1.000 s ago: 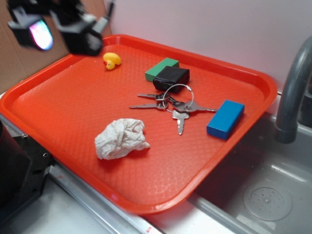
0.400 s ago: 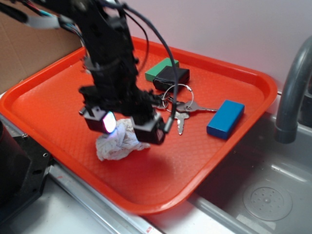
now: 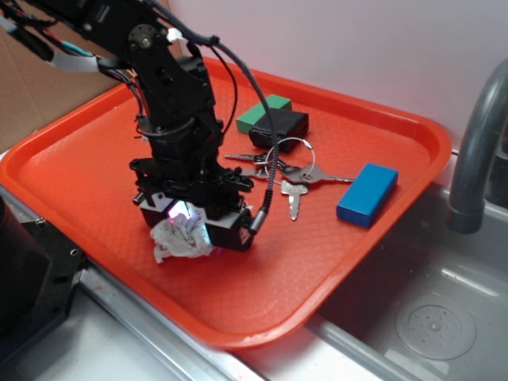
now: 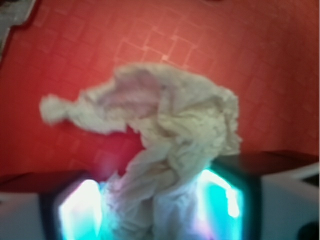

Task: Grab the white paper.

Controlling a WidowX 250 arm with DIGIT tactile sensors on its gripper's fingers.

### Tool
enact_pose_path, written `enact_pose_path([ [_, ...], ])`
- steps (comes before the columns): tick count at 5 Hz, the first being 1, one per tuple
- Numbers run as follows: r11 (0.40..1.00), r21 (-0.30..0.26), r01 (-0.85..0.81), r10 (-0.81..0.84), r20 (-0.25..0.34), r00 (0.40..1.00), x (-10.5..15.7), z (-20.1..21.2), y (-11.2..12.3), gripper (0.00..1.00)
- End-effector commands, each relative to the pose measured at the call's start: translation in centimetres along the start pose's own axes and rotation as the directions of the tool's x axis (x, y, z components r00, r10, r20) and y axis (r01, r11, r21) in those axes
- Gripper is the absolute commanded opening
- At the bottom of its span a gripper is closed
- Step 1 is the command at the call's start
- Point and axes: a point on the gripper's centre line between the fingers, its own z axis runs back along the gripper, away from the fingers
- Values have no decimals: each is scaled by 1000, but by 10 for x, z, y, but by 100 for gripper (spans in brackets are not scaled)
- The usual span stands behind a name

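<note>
In the exterior view, an orange tray [image 3: 95, 151] sits beside a metal sink [image 3: 444, 317] with a grey faucet [image 3: 476, 151] at the right. On the tray lie a bunch of keys [image 3: 290, 175] on a ring, a black box [image 3: 282, 125] touching a green block [image 3: 262, 111] behind it, and a blue block [image 3: 367, 194] near the right rim. The keys lie just beside the arm, to its right; the rest stand well apart from it. The black arm [image 3: 171, 103] comes in from the upper left and points steeply down, wrist nearly vertical. Its end effector [image 3: 190, 226] is down at the tray, its fingers astride the white paper [image 3: 176, 241], which sits near the tray's front left edge and pokes out toward the lower left.

In the wrist view, the white paper [image 4: 165, 130] fills the middle, its lower part squeezed between the two glowing finger pads [image 4: 77, 210], so the end effector is clamped on the wad. The wad's free part spreads wide across the picture, one twisted tip pointing left.
</note>
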Motion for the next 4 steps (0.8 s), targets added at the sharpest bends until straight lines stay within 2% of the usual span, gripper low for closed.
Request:
enact_pose_path([
  [1,989,21,146,-144,-83,986,-7,21,21,0],
  [2,957,15,291,-291,-8,957,-5,73,32,0],
  [3,928,72,365,-370,76,926,-2,126,43,0],
  [4,916,152,372,-395,175,902,6,179,53,0],
])
